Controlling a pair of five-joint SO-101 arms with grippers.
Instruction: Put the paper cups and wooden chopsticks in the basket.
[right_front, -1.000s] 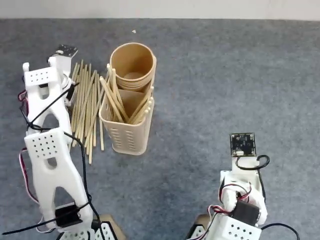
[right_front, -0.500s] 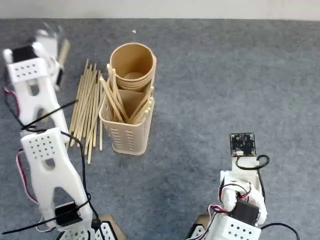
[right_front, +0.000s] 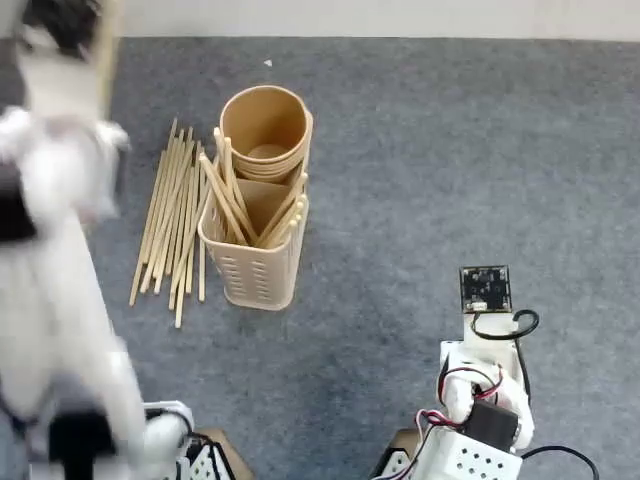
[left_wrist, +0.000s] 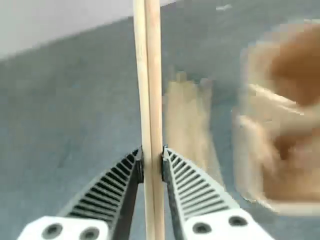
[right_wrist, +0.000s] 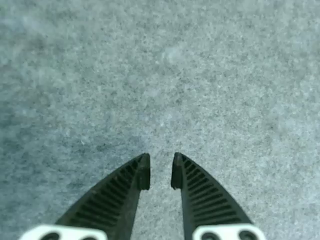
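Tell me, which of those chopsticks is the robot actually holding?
The pair clamped in the left gripper, up in the air; the loose pile lies flat beside the basket, and others stand inside it.

A cream perforated basket (right_front: 255, 270) stands centre-left in the high view, holding wooden chopsticks (right_front: 232, 205), nested brown paper cups (right_front: 265, 125) at its upper end and loose chopsticks (right_front: 170, 225) fanned just left (another pair (left_wrist: 151, 75) is pinched in the left gripper (left_wrist: 152, 162)).
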